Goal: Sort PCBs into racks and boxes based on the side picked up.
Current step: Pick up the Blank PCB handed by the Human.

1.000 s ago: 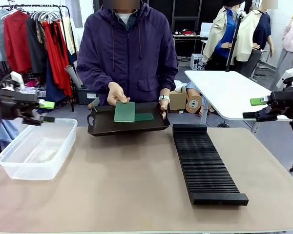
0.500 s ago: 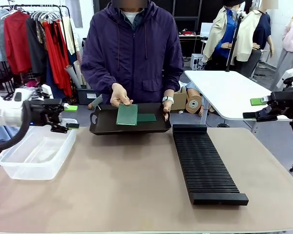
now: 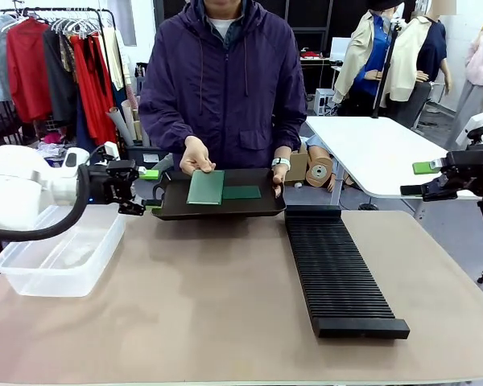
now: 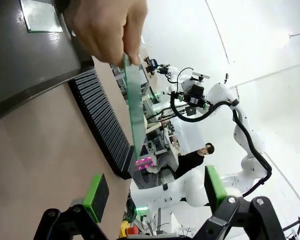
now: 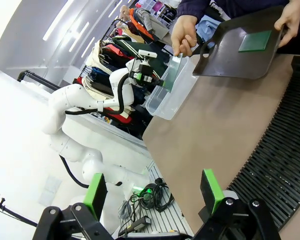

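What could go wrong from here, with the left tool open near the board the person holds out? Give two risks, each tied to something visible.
1. The person's hand pinches the board by one end, in line with the open left tool; closing too far along could nip fingers.
2. The left tool sits close beside the tray the person holds; a nudge could tip it and slide the second board off.
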Motion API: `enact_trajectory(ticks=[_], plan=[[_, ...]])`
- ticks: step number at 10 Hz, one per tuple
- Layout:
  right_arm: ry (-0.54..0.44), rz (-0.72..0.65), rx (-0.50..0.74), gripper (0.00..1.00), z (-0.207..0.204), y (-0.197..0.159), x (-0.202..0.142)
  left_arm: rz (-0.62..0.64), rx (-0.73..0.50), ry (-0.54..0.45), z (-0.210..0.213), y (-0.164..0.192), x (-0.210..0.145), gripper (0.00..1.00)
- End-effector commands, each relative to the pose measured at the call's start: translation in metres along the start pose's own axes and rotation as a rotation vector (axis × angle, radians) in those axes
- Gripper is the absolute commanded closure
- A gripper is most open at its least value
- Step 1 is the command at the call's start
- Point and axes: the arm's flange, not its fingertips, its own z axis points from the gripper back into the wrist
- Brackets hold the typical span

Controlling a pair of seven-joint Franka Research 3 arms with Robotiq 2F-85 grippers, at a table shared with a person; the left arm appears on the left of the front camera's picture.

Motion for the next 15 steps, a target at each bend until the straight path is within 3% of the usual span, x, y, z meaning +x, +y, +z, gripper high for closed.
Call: enact_trajectory(ticks=[1, 5, 9, 10, 15], plan=[[-0.002, 0.001, 0.006, 0.0, 0.0, 0.002, 0.001, -0.019, -0.019, -0.01, -0.017, 0.013, 0.014, 0.0], [-0.002, 0.001, 0.006, 0.0, 0.0, 0.002, 0.001, -0.037, -0.041, 0.02, -0.065, 0.039, 0.033, 0.0], [-0.002, 0.001, 0.006, 0.0, 0.0, 0.002, 0.001, -0.051, -0.06, 0.026, -0.096, 0.039, 0.039, 0.0], [-0.002, 0.001, 0.006, 0.0, 0.0, 0.002, 0.001, -0.048, -0.059, 0.024, -0.098, 0.039, 0.039, 0.08], [-0.002, 0.001, 0.006, 0.0, 0.0, 0.002, 0.001, -0.018, -0.042, 0.01, -0.097, 0.043, 0.035, 1.0]])
